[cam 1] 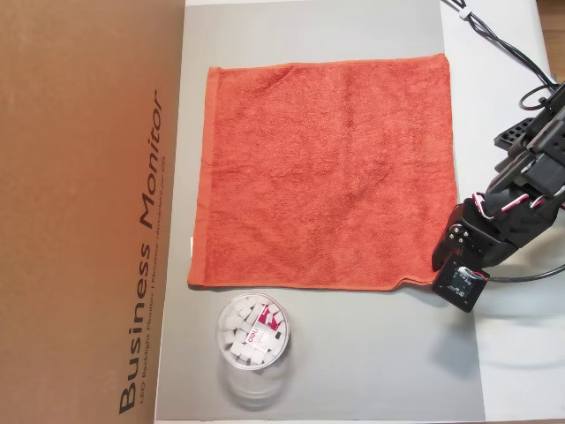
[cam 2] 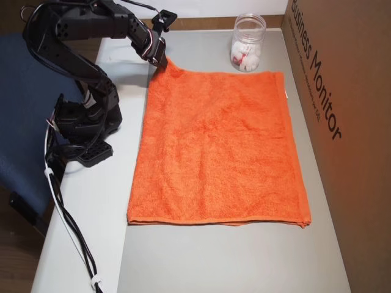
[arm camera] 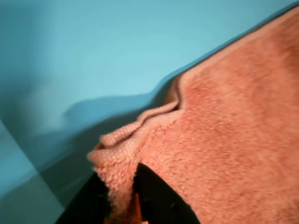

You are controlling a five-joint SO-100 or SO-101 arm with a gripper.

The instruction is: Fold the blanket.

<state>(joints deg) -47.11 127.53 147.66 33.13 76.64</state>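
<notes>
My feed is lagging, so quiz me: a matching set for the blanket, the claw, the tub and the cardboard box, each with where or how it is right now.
Things:
1. blanket
2. claw
3. clear tub
4. cardboard box

States:
A. beside the mat, printed "Business Monitor"
B. spread flat, one corner pinched
C. holds small white pieces
D. shut on a blanket corner

Pairs: 1-B, 2-D, 3-C, 4-A

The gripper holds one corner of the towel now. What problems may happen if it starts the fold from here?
1. The gripper pinches only a thin bunched tip of the blanket corner, so the cloth may slip out when pulled.
2. The clear tub stands close to that edge in an overhead view; dragged cloth might knock it.
3. Lifting one corner alone may give a skewed fold.
</notes>
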